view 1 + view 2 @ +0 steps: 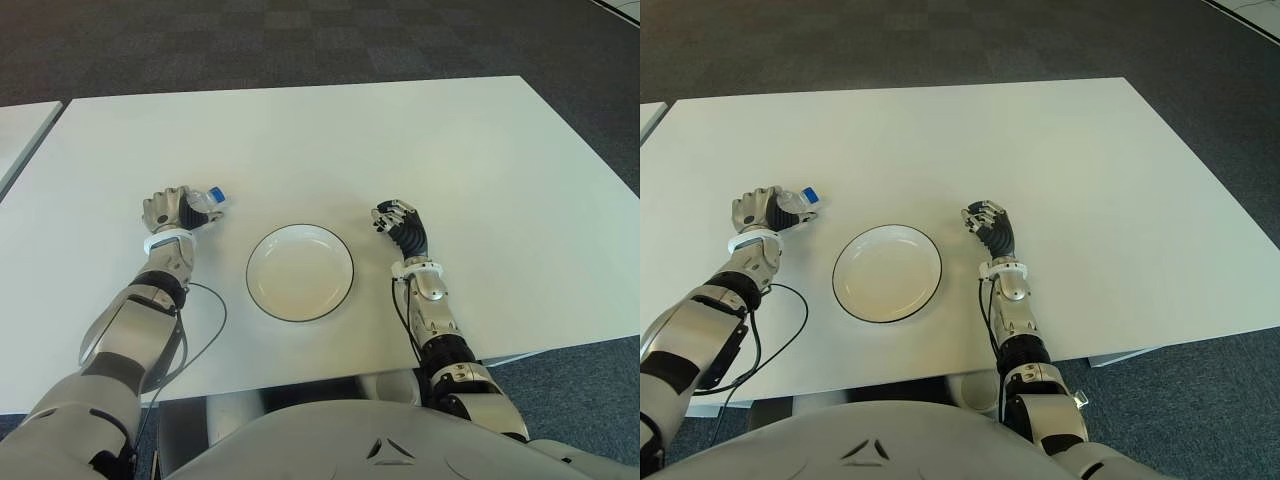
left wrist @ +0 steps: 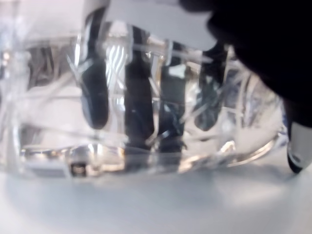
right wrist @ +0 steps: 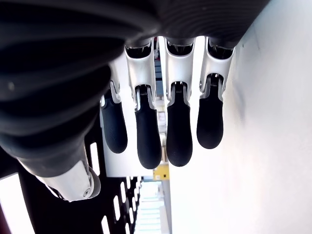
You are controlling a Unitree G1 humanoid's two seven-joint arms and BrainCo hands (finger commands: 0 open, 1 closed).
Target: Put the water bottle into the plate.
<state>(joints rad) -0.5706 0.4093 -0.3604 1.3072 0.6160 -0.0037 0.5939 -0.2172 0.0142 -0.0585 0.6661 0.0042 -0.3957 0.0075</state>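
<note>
The water bottle [image 1: 206, 201] sits in the left hand [image 1: 172, 211], which shows on the left side of the plate [image 1: 300, 272] and a little beyond it on the white bench [image 1: 450, 150]. The fingers are wrapped around the clear body; in the left wrist view they show dark through the ribbed plastic, so the grip looks firm. The bottle lies on its side or nearly so, its long axis pointing from the hand towards the plate's far rim, blue cap [image 1: 216, 195] leading. It appears to be at or just above the bench; which of the two cannot be told.

The plate is near the bottle but apart from it, off towards the robot's right and slightly closer to the body. My judgement is that the coming move is a short carry across that gap, then a lowering inside the dark rim, with the left arm plainly the one to do it.

The bottle is small, transparent and ridged, seemingly empty or nearly so, with only the cap coloured.

The right hand [image 1: 398, 222] shows on the plate's right side, fingers loosely curled and holding nothing.
</note>
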